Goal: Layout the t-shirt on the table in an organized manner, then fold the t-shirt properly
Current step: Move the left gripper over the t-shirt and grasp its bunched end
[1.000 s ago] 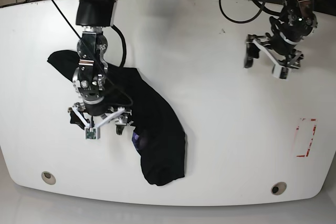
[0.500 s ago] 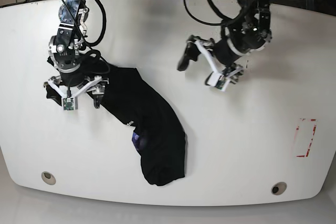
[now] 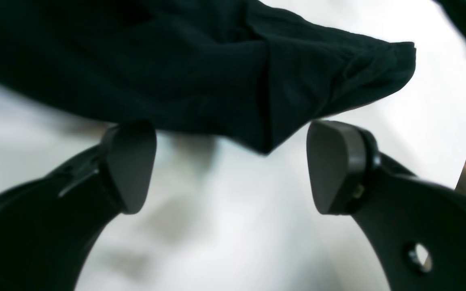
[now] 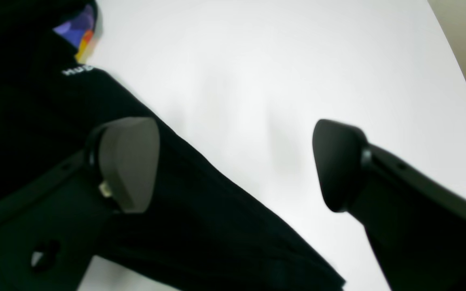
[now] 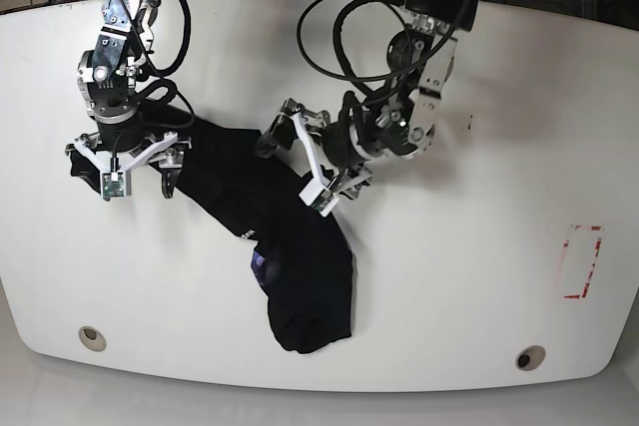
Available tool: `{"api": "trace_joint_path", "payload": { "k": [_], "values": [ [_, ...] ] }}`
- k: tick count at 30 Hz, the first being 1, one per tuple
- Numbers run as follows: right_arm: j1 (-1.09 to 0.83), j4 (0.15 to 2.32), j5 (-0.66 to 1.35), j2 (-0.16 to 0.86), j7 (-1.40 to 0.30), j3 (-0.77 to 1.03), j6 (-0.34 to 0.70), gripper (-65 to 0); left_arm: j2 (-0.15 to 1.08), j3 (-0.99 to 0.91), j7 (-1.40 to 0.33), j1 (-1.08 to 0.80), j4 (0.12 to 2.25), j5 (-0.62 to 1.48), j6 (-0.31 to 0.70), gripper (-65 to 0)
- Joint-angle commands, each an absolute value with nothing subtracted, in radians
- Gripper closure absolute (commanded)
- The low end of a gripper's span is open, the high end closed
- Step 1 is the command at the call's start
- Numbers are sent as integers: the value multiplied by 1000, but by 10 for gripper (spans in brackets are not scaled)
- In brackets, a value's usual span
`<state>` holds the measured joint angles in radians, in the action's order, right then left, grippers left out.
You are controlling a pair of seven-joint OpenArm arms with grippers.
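Shirt (image 5: 300, 276): matt black cloth, fine ribbing; table (image 5: 479, 276): glossy smooth white; gripper pads (image 3: 130, 165): matt dark plastic

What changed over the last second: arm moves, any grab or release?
The left gripper swept from the table's far side across to the t-shirt's middle edge, open, holding nothing. The right gripper pulled back from the shirt's middle to its sleeve end, also open. No grab or release. The t-shirt stayed bunched in the same diagonal strip; the tape rectangle is unmoved.

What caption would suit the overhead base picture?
Two open end effectors, left and right, hover over a bunched black t-shirt on a white table.
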<state>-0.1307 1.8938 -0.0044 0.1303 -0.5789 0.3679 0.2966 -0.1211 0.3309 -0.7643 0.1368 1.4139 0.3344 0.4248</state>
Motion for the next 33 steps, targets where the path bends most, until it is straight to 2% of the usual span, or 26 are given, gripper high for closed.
{"api": "trace_joint_path", "payload": {
  "k": [1, 12, 19, 25, 29, 33],
  "values": [
    [-116, 1917, -4, 140, -550, 372, 295, -574, -133, 371, -742, 205, 1357, 352, 429, -547],
    [-117, 1917, -4, 140, -550, 374, 295, -574, -147, 619, -601, 318, 1147, 351, 426, -547],
    [-117, 1917, -4, 139, -550, 374, 295, -574, -157, 740, -593, 360, 1043, 352, 311, -547],
    [-117, 1917, -4, 140, -550, 374, 295, -574, -157, 780, -593, 371, 1004, 351, 302, -531],
    [-117, 1917, -4, 142, -550, 374, 295, -574, -133, 780, -595, 371, 972, 351, 302, -425],
    [-116, 1917, -4, 142, -550, 374, 295, -574, -105, 776, -596, 367, 966, 351, 303, -236]
  ]
}}
